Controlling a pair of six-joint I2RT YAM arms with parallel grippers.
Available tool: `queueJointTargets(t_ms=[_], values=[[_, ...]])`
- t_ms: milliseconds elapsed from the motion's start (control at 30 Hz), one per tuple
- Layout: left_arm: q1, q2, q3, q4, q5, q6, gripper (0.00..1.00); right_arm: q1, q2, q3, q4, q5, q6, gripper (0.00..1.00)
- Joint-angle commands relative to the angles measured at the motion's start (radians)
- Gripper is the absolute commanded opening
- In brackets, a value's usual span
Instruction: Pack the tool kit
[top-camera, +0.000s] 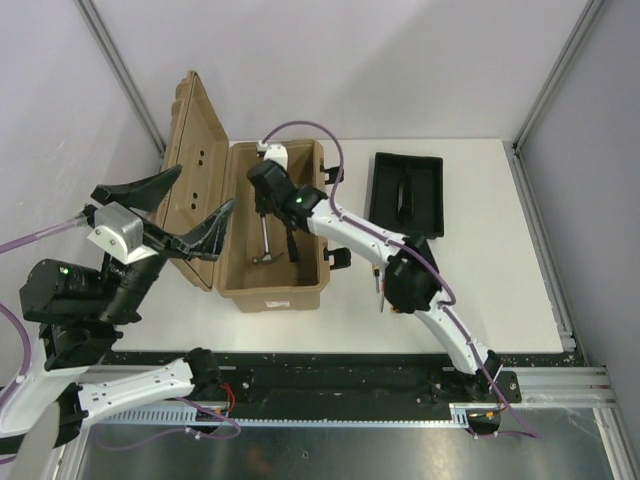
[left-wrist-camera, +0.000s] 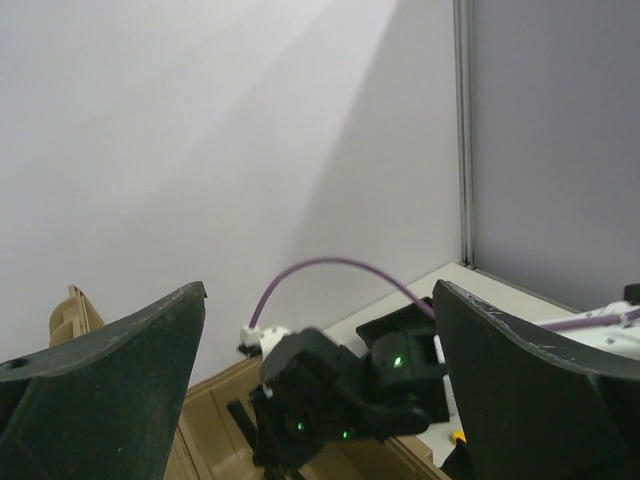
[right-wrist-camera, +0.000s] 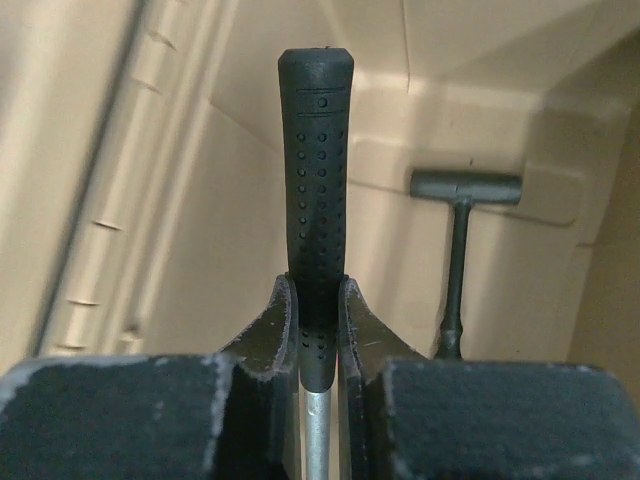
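Note:
The tan tool box (top-camera: 270, 293) stands open on the table, its lid (top-camera: 192, 140) swung up to the left. My right gripper (top-camera: 270, 200) reaches into the box and is shut on the black grip of a hammer (right-wrist-camera: 316, 140). The silver shaft and head of the hammer (top-camera: 266, 245) point toward the box's front wall. A dark T-handle tool (right-wrist-camera: 462, 210) lies inside the box beyond the hammer. My left gripper (top-camera: 185, 210) is open and empty, raised beside the lid. In the left wrist view my left gripper (left-wrist-camera: 320, 290) frames the right wrist (left-wrist-camera: 330, 395).
A black tray insert (top-camera: 405, 190) lies on the white table to the right of the box. A small tool with a yellow part (top-camera: 379, 290) lies on the table by the box's right front corner, under the right arm. Grey walls enclose the table.

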Motion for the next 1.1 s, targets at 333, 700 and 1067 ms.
queueJointTargets(t_ms=[333, 700, 1067], values=[[-0.004, -0.044, -0.011, 0.034, 0.002, 0.005, 0.99, 0.019, 0.159, 0.063, -0.055, 0.03, 0.11, 0.13], [-0.004, -0.043, -0.002, 0.034, 0.006, 0.008, 0.99, 0.013, 0.037, 0.005, -0.022, 0.077, 0.096, 0.65], [-0.004, -0.033, 0.01, 0.033, 0.01, 0.021, 0.99, -0.06, -0.366, -0.211, 0.13, 0.094, -0.032, 0.69]])
